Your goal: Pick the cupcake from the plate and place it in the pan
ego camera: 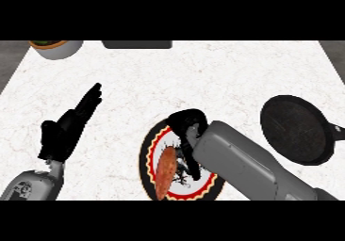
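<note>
A brown-orange cupcake (165, 170) sits on a round plate (149, 149) with a red and black rim, at the front middle of the counter. My right hand (186, 123) hangs over the plate's far part. Its fingers (188, 160) curl down and back along the cupcake's right side, not touching it. The grey right forearm covers the plate's right half. A dark round pan (295, 128) lies to the right of the plate, its handle (340, 131) pointing right. My left hand (68, 126) rests open on the left, fingers pointing away, well apart from the plate.
A grey bowl (58, 48) with something brown inside stands at the far left corner. A dark flat object (137, 44) lies at the counter's far edge. White marble surface (203, 75) stretches between them and the plate.
</note>
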`<state>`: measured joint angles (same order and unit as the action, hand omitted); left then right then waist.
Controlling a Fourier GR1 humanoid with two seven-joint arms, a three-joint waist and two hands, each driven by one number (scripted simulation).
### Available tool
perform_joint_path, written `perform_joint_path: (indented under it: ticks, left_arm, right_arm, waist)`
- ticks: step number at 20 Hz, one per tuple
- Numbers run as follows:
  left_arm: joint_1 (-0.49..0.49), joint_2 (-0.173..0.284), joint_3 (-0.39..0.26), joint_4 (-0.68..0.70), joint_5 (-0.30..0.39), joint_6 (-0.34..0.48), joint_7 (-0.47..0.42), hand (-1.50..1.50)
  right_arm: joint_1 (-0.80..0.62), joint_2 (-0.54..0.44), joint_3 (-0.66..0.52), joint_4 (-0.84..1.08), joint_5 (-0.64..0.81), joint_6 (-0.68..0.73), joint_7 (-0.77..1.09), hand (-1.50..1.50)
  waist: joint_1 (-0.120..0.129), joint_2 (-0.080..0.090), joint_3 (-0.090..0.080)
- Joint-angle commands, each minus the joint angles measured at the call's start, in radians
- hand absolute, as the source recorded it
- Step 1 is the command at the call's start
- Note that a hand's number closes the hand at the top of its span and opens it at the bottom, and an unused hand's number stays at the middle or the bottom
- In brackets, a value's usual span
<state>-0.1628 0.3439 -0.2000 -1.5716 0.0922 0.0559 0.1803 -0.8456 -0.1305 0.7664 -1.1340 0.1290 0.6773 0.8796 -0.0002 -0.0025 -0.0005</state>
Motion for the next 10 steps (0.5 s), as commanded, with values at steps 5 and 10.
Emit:
perform_joint_path:
  ticks: [5,10]
  left_arm:
    - [0.018,0.011,0.051,-0.031,0.000,-0.039,0.009,0.00]
    - [0.012,0.006,0.068,-0.040,0.000,-0.067,0.041,0.00]
  right_arm:
    - [0.069,0.017,0.001,-0.036,0.086,0.065,0.107,-1.50]
    - [0.055,0.064,-0.019,0.040,0.168,0.067,0.082,-1.50]
  waist:
    - [0.000,-0.001,0.000]
    - [0.006,0.002,0.000]
